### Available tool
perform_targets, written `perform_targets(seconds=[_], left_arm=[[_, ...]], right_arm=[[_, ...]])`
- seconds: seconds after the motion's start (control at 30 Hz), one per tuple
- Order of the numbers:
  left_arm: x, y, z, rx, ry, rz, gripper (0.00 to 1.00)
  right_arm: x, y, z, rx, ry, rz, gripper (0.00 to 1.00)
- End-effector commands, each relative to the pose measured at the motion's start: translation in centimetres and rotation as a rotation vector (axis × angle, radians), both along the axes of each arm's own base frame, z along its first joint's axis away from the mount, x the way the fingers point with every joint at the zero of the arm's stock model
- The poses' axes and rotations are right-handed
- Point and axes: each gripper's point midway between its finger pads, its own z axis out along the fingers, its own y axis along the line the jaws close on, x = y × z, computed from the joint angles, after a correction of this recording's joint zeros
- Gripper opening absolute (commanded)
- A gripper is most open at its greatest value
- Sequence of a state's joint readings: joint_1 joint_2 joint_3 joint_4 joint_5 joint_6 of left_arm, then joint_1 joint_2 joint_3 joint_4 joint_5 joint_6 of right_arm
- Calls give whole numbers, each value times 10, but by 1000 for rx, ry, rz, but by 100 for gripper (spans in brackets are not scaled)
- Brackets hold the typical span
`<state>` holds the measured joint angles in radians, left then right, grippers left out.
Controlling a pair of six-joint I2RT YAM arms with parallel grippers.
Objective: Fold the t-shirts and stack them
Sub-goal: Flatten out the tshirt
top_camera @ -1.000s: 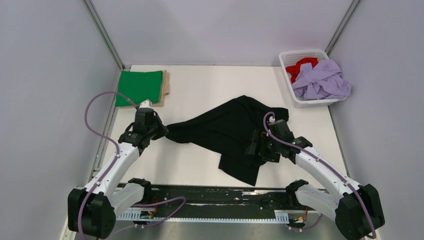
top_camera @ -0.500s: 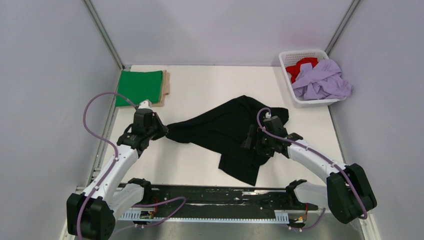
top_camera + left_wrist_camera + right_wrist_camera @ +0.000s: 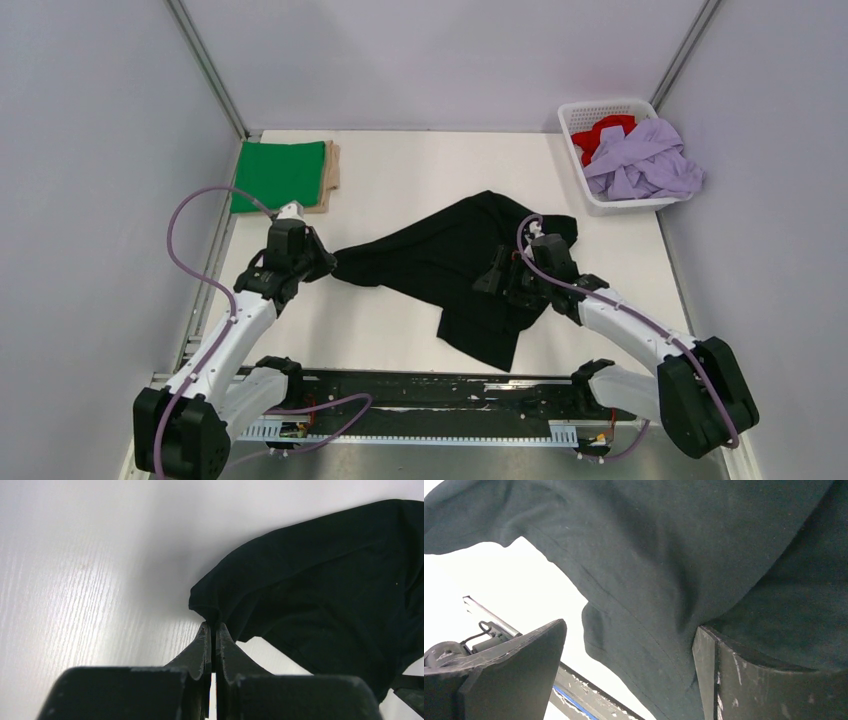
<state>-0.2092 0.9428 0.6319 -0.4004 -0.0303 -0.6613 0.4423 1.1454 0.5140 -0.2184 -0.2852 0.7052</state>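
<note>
The black t-shirt (image 3: 440, 258) sprawls crumpled across the middle of the table (image 3: 420, 170), one corner drawn to a point on the left and a flap hanging toward the near edge. The left gripper (image 3: 212, 628) has its fingers pressed together on that pointed corner, pinching the cloth. The right gripper (image 3: 629, 632) sits spread wide over the shirt's right part, dark fabric lying between and above its fingers, nothing clamped; its arm covers some of the cloth there in the overhead view. At the far left a folded green t-shirt (image 3: 278, 172) lies on a tan t-shirt (image 3: 333, 170). Far right, a white basket (image 3: 575, 150) holds a red t-shirt (image 3: 603, 133) and a lilac t-shirt (image 3: 645, 160) that spills over its rim
</note>
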Motion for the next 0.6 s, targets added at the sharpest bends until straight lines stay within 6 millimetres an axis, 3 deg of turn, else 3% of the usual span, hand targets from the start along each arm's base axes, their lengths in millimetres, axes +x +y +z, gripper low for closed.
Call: perform_targets(seconds=[0.0, 0.17, 0.27, 0.5, 0.57], left_arm=[[2, -1, 6, -17, -28, 6, 0], [2, -2, 5, -25, -28, 0, 0], [1, -4, 4, -31, -25, -5, 0], [1, -4, 2, -30, -21, -7, 0], [1, -4, 1, -29, -19, -7, 0]], right_arm=[[2, 10, 17, 77, -71, 26, 92], [-16, 16, 6, 108, -20, 72, 85], [-24, 16, -3, 97, 6, 81, 76], [-34, -1, -33, 7, 71, 20, 66], [-32, -2, -38, -8, 73, 11, 55]])
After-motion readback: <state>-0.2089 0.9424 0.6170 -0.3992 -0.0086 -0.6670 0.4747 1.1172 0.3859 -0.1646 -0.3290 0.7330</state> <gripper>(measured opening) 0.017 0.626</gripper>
